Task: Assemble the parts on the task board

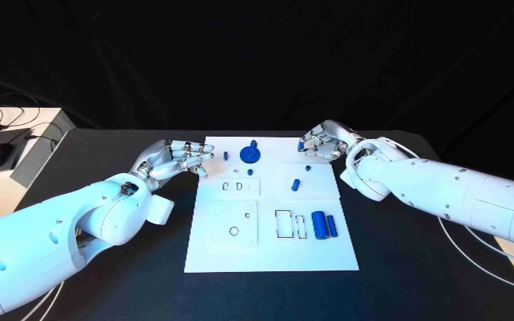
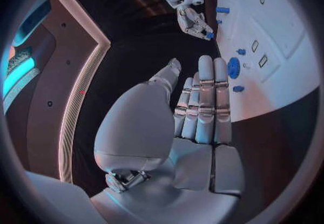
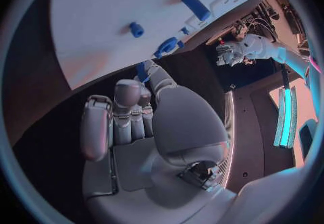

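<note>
two blue cylinders [image 1: 324, 226] lie side by side nearest the front, on the near right part of the white board [image 1: 273, 258], just right of a small rectangular slot [image 1: 284, 224]. further back on the board a short blue peg [image 1: 295, 184] stands alone in the middle, and a blue gear [image 1: 249, 154] sits near the far edge, with a tiny blue piece [image 1: 226, 155] just to its left. a square plate [image 1: 234, 224] with a round hole takes up the near left part.

left hand [image 1: 177, 159] hovers at the board's far left edge, fingers straight and close together, thumb apart, nothing in it; the left wrist view shows the fingers [image 2: 204, 100] stretched out towards the gear [image 2: 234, 67].

right hand [image 1: 327, 141] is at the board's far right corner with its fingers curled in. a small blue part [image 3: 142, 70] is pinched at the fingertips, seen in the right wrist view; in the head view it shows as a blue speck [image 1: 301, 145] at the hand's edge, over the white board near its far edge.
</note>
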